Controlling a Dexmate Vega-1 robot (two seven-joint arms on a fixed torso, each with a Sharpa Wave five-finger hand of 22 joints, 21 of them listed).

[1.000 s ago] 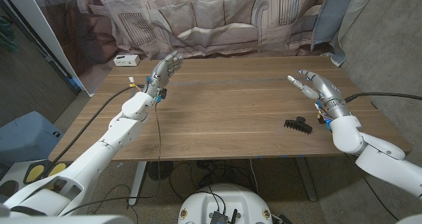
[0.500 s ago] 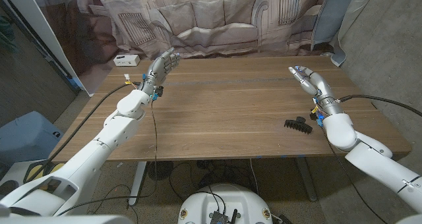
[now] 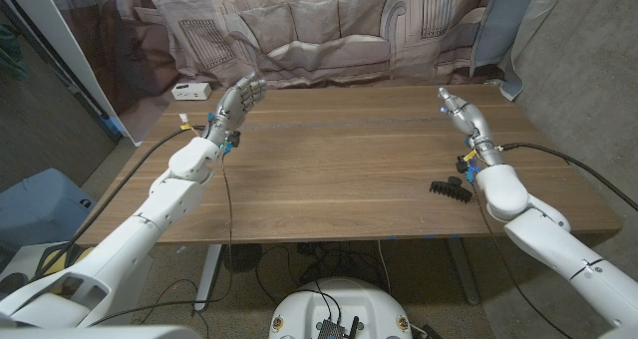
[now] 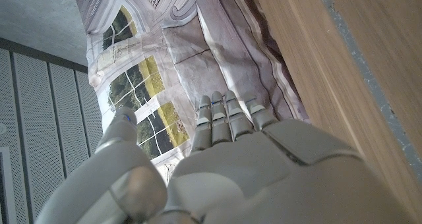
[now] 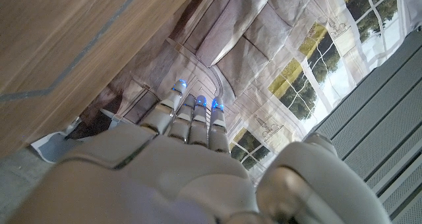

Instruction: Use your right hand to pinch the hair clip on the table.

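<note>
Near the table's right front edge lies the black hair clip, untouched, just beside our right forearm. Our right hand hangs above the far right part of the tabletop, well beyond the clip, fingers straight and together, holding nothing; we judge it must draw back and lower before any pinch. Our left hand waits over the far left corner, fingers extended and empty, likely parked clear since the task names only the right.
</note>
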